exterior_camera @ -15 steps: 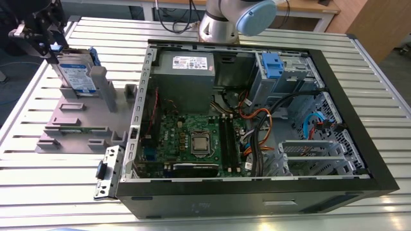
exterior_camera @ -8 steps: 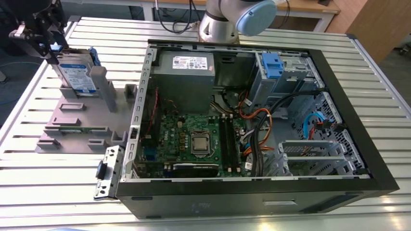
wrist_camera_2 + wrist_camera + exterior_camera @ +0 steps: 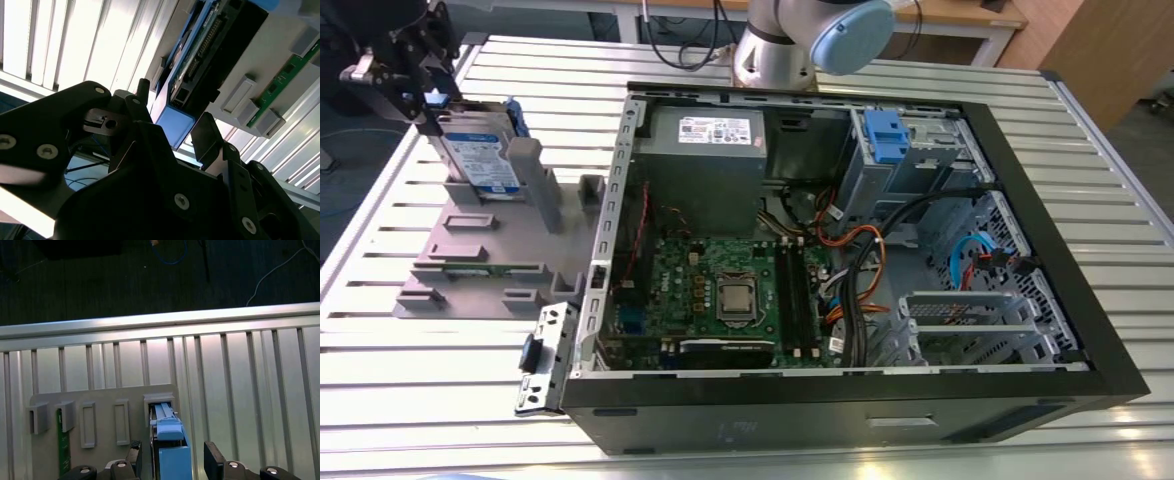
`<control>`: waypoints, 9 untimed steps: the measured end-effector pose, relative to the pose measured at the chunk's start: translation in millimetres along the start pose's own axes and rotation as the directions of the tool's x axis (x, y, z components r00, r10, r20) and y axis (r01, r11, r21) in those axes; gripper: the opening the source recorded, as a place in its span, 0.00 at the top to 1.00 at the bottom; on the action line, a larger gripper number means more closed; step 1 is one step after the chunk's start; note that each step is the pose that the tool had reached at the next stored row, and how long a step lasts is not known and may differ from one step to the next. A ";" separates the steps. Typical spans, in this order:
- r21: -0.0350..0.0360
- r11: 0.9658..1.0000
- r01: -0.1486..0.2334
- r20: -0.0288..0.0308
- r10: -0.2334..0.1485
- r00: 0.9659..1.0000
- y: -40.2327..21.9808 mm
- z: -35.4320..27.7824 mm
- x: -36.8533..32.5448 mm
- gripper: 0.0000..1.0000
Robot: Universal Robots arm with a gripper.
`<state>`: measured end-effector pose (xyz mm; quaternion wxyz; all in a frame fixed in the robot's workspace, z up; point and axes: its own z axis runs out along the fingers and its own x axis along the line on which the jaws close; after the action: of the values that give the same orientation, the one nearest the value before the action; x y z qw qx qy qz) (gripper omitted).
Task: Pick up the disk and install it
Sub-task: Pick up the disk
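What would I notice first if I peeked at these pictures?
Probably the big open computer case lying on the slatted metal table, with its green circuit board and coloured wires showing. Then, at the exterior view's left, the disk in its bright blue bracket stands upright in a grey holder. The black gripper is at its top end, one finger on each side and not pinching it.

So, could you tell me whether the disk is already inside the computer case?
No, the disk stands upright in the grey holder on the table, outside the open computer case.
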<state>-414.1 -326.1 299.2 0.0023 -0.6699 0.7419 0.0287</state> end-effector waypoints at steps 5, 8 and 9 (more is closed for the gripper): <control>0.000 1.000 0.000 0.000 0.000 1.000 0.3 1.2 0.1 0.40; 0.000 1.000 0.000 0.000 0.000 1.000 0.4 1.9 0.1 0.40; 0.000 1.000 0.000 0.000 0.000 1.000 0.5 2.2 0.1 0.40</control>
<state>-414.6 -326.1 297.1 0.0023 -0.6699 0.7419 0.0287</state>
